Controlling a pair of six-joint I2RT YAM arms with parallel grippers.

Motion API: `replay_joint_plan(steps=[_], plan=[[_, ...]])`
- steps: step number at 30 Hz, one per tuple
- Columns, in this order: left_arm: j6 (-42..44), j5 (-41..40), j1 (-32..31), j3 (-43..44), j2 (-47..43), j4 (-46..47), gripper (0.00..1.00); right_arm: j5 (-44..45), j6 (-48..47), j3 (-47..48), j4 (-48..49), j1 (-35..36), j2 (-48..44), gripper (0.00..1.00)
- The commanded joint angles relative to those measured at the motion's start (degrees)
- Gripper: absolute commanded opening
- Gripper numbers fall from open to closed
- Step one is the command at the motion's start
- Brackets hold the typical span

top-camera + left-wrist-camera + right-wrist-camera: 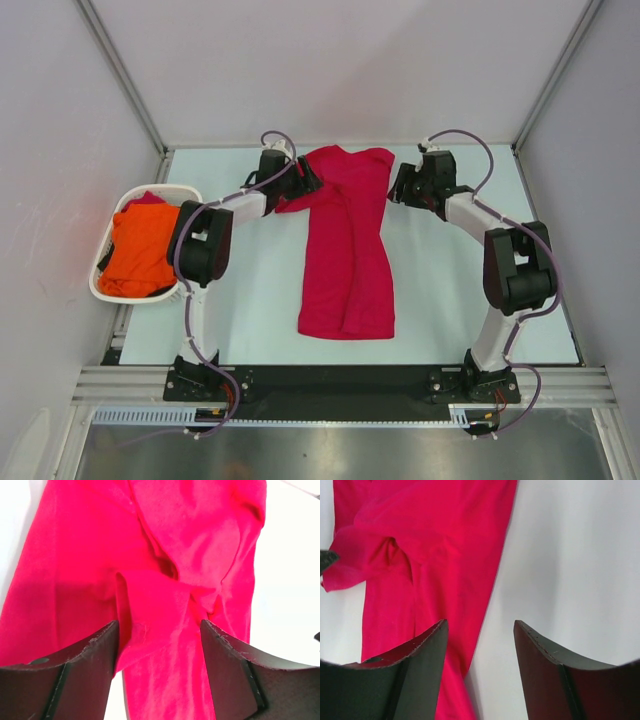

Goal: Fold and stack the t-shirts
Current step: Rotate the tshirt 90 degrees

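The crimson t-shirt [350, 250] lies flat on the table [450, 300], already doubled lengthwise into a long strip. The orange t-shirt [138, 250] is bunched up in the white basket [110, 292], well away from both sets of fingers.

The left gripper [159, 627] is open, and a loose flap of sleeve [150, 605] is humped up right between its fingers [85, 670], close against the inner face of the left one. The right gripper [480, 625] is open too, but it has mostly bare table in the gap. The shirt's long edge runs between its two fingers, nearer the left one.

Where this probably goes sideways:

- If the left one closes on just that flap, it likely gets only the top layer. Then the sleeve folds over while the body underneath stays put or wrinkles.
- If it bites deeper and catches the body layers too, pulling could drag the whole strip crooked and undo the lengthwise fold.
- If the right one closes where it is, it gets air or a sliver of hem at best — it looks like it needs to shift toward the cloth first.
- If only one side gets a grip, the shirt swings and twists on that corner.
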Motion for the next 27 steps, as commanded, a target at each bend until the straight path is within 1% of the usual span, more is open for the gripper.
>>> replay_joint_plan(steps=[1, 6, 8, 9, 13, 17, 19, 20, 21, 22, 23, 24, 25, 26, 27], plan=[[1.67, 0.98, -0.28, 2.45, -0.88, 4.27, 0.7, -0.67, 0.18, 1.41, 1.26, 0.86, 0.06, 0.6], [2.55, -2.27, -0.37, 3.6, -1.83, 4.0, 0.7, -0.5, 0.0, 1.32, 0.82, 1.13, -0.2, 0.6], [4.22, -3.85, -0.72, 2.12, -4.55, 4.09, 0.71, -0.85, -0.08, 1.15, 1.61, 1.48, -0.03, 0.59], [5.18, -6.03, -1.16, 1.5, -5.78, 4.44, 0.72, -1.02, 0.0, 1.15, 1.87, 1.83, 0.06, 0.59], [11.67, -11.41, -3.27, -0.7, -12.19, 3.66, 0.75, -0.94, -0.96, 2.02, 2.58, 3.85, 0.94, 0.59], [12.75, -11.24, -4.06, 0.96, -13.0, 1.2, 0.73, -0.32, -1.75, 4.04, 1.26, 6.05, 3.13, 0.58], [12.23, -9.75, -4.06, 2.71, -11.78, 0.76, 0.68, -0.23, -1.75, 4.4, 1.17, 6.75, 3.31, 0.58], [11.96, -8.96, -4.06, 3.86, -10.81, -0.38, 0.62, -0.15, -1.75, 4.4, 1.26, 6.93, 3.4, 0.57], [11.78, -8.69, -3.97, 5.35, -9.76, -1.35, 0.45, -0.23, -1.75, 4.4, 1.26, 7.02, 3.4, 0.57], [11.17, -8.34, -4.06, 8.67, -7.23, -2.31, 0.31, -0.15, -1.93, 4.49, 1.0, 7.02, 3.31, 0.57], [10.82, -8.42, -3.97, 10.7, -5.81, -5.63, 0.16, -0.15, -1.93, 4.49, 0.99, 7.19, 3.23, 0.57], [10.55, -8.25, -3.97, 12.64, -4.49, -6.88, 0.03, -0.23, -2.02, 4.49, 0.73, 7.11, 3.05, 0.57], [10.2, -8.08, -3.97, 14.57, -3.08, -8.98, 0.01, -0.23, -2.19, 4.49, 0.73, 7.28, 2.96, 0.57], [9.85, -8.6, -3.97, 14.42, -3.16, -9.87, 0.04, -0.58, -2.28, 4.49, 0.73, 7.19, 2.79, 0.57], [9.5, -9.47, -3.97, 13.37, -3.77, -9.71, 0.22, -1.28, -2.28, 4.49, 1.17, 7.37, 2.61, 0.57]])
